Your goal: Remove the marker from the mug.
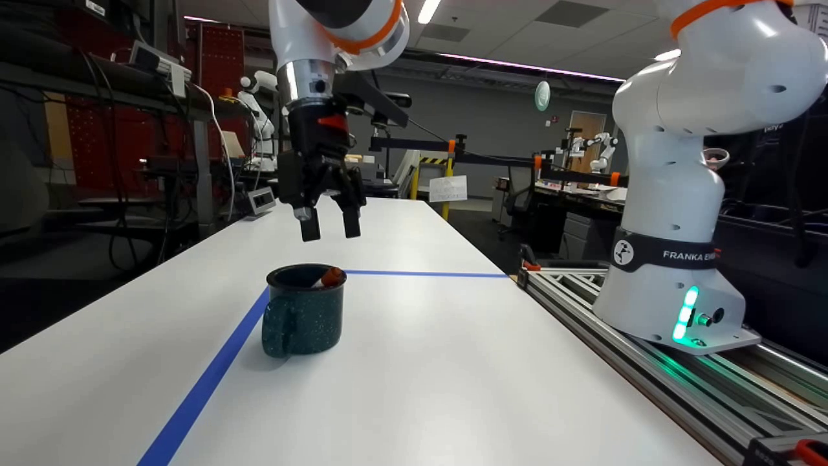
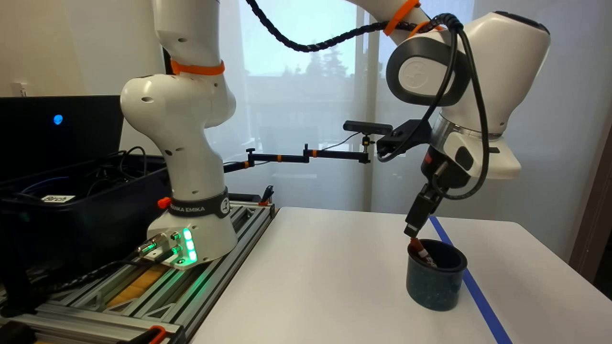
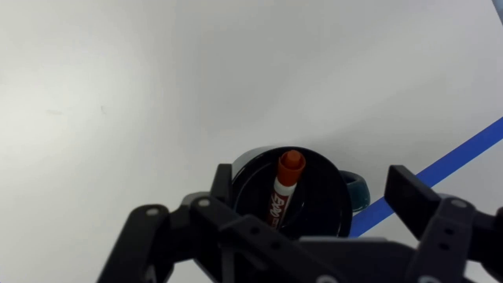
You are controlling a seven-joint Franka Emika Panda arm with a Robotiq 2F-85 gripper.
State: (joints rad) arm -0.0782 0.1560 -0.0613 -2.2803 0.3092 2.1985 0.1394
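Dark teal flecked with white, the mug (image 1: 317,327) stands upright on the table (image 1: 453,375), and your marker (image 3: 285,186) is inside it, leaning, with its cap (image 3: 290,173) up at the rim (image 1: 304,288). Your hand (image 1: 331,228) hangs above, its two fingers (image 3: 410,194) well apart and nothing between them. In the wrist view the mug lies between them, and the marker is nearer one than the other.

That wide spread is probably your main risk. Lower the hand as it is and one finger could land on the rim or the handle (image 3: 357,192), and the mug may slide or tip. Close off-centre and the first finger to touch may only push the cap aside. Note too, in an exterior view, that the hand (image 2: 410,232) slants one way and the marker the other: pull along the fingers and you could jam the marker against the mug or drag both. A grip on the cap alone might pull it off and leave the rest inside.

You have one marker, one mug with one handle, one hand with two fingers, one table, two runs of tape (image 1: 220,362), and one bin (image 2: 103,224) beside the one base (image 2: 210,234).
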